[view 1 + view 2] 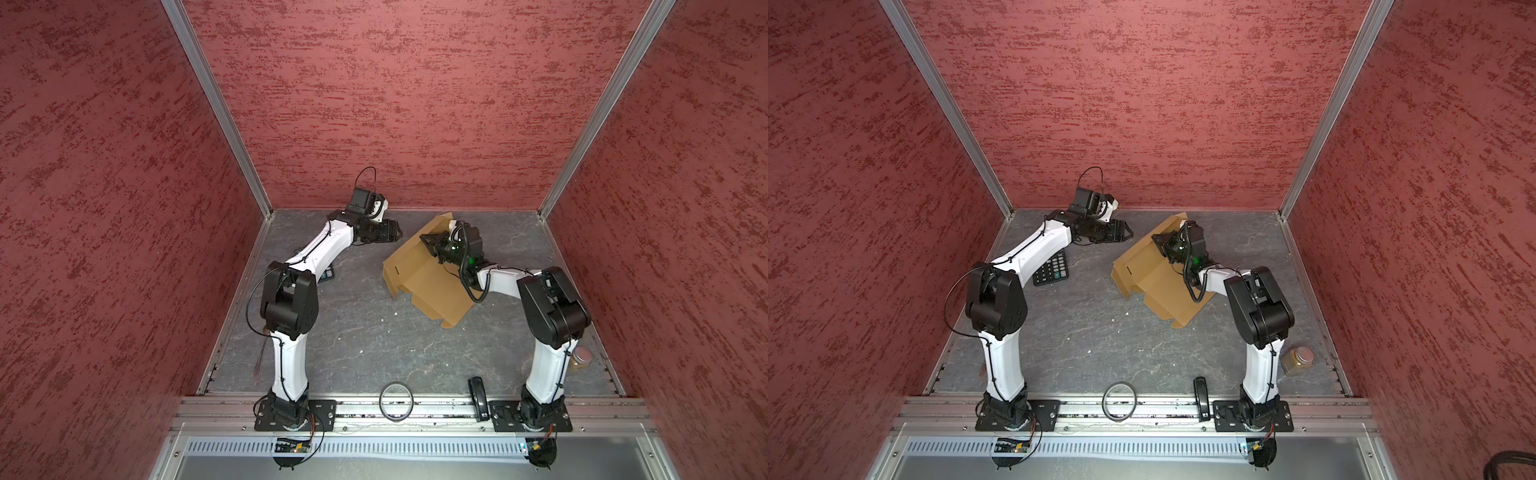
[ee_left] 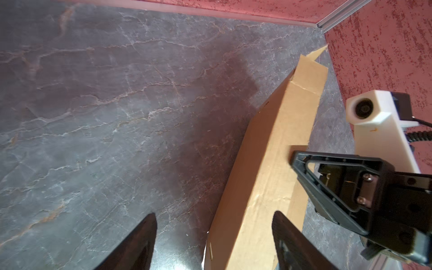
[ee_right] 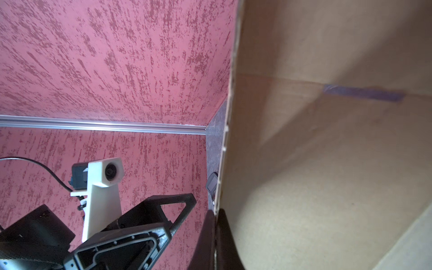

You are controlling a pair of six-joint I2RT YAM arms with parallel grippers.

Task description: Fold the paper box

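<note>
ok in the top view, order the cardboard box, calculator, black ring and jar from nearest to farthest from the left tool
1. tan cardboard paper box, just right of the left tool
2. black calculator, left side, partly under the left arm
3. black ring, front middle, on the rail
4. amber jar with pink lid, front right, by the right arm's base
</note>
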